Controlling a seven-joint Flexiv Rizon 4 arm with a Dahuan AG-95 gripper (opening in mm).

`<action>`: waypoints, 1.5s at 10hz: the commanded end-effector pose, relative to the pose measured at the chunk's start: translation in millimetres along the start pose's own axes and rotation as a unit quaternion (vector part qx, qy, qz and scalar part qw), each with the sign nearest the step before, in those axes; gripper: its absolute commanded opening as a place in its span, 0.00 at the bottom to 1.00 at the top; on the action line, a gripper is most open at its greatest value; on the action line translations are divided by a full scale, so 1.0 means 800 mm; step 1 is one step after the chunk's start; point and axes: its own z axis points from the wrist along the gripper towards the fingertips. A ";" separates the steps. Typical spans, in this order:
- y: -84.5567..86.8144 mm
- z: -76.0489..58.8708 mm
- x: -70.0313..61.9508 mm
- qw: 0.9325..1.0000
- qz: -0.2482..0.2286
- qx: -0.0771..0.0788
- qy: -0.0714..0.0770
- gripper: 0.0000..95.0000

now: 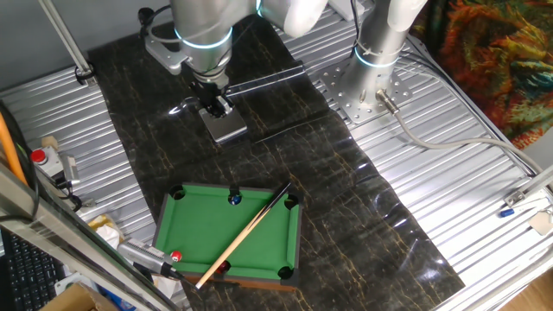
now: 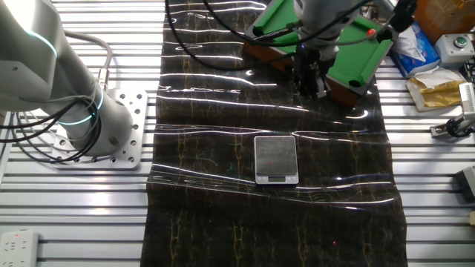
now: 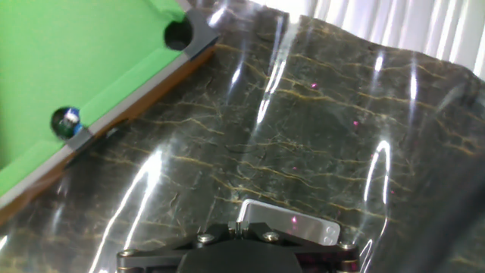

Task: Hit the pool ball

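While the arm is hanging over the dark marbled mat (image 1: 346,181) in the upper middle of one fixed view, its gripper (image 1: 213,102) is pointing down high above the mat, between a small silver scale (image 1: 226,128) and the toy table; whether the fingers are parted or closed I cannot tell. Nothing is showing between them.

Down in the lower middle of that view, the green toy table (image 1: 207,229) is sitting on the mat. The pool ball (image 1: 176,257), tiny and bright red, is lying on the felt near the lower left corner of the toy table. A blue ball (image 1: 234,199) is resting at the middle of the far rail, and a darker ball (image 1: 224,268) is sitting near the bottom rail. A wooden cue (image 1: 246,233) is lying diagonally across the felt, from the upper right pocket down to the lower left edge.

From the hand view, the blue ball (image 3: 65,120) is showing at the left against the rail, with a corner pocket (image 3: 179,33) at the upper left. The ribbed metal surface (image 1: 467,216) is carrying everything.
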 end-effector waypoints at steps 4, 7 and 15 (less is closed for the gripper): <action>0.000 0.000 0.000 0.999 -0.034 -0.009 0.004 0.00; 0.000 0.000 0.000 0.999 -0.035 -0.009 0.007 0.00; 0.045 -0.002 0.001 0.999 0.023 -0.024 -0.009 0.00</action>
